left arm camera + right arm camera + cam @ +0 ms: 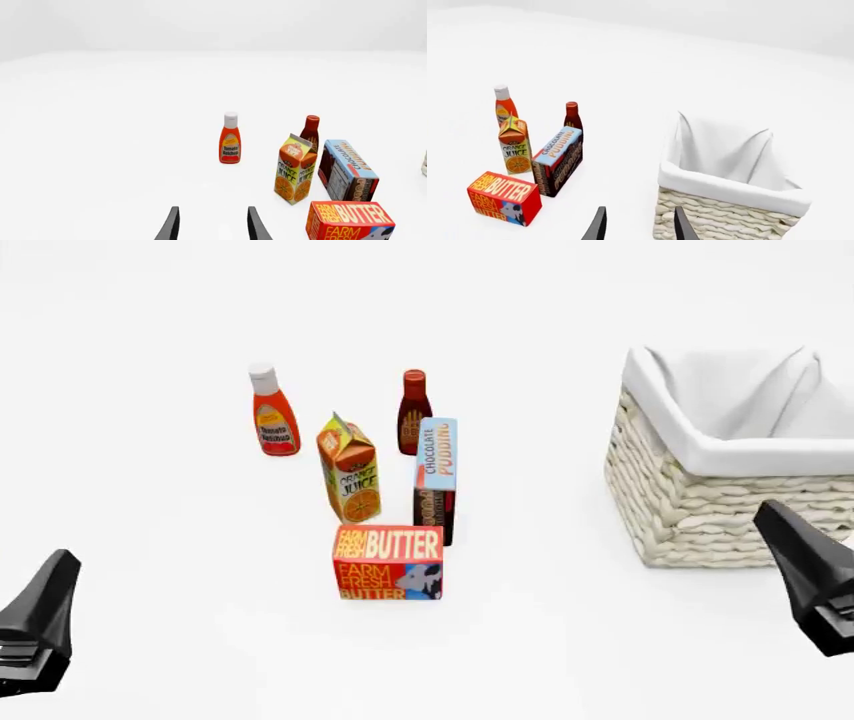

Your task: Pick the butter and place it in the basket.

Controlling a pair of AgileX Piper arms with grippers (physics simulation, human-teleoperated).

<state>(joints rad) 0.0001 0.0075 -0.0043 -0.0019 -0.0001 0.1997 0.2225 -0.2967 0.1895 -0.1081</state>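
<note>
Table (160, 570): a plain white surface is carrying everything; both arms are waiting at its near edge.
Basket (694, 510): the large woven wicker basket with a white liner is sitting at the right, nothing showing inside it; it is standing well apart from the groceries.
Grocery cluster: a chocolate pudding box (437, 475) and an orange juice carton (351, 470) are standing side by side just beyond the butter, with a ketchup bottle (274, 412) and a dark sauce bottle (414, 412) farther back.
Butter (388, 562): the red-orange box is resting on the table left of the basket, nearest of the groceries, untouched.
Step in hand: by the look of it, the pick is not yet begun; neither arm is reaching.
Next move: judging from the layout, one arm should be coming down over the butter from the near side, fingers astride the box, keeping clear of the pudding box just behind.
Left end effector (212, 224): its fingers are standing spread, gripping nothing, low at the near left and pointing toward the far side.
Right end effector (639, 224): its fingers are likewise parted, holding nothing, poised near the basket's near wall.
</note>
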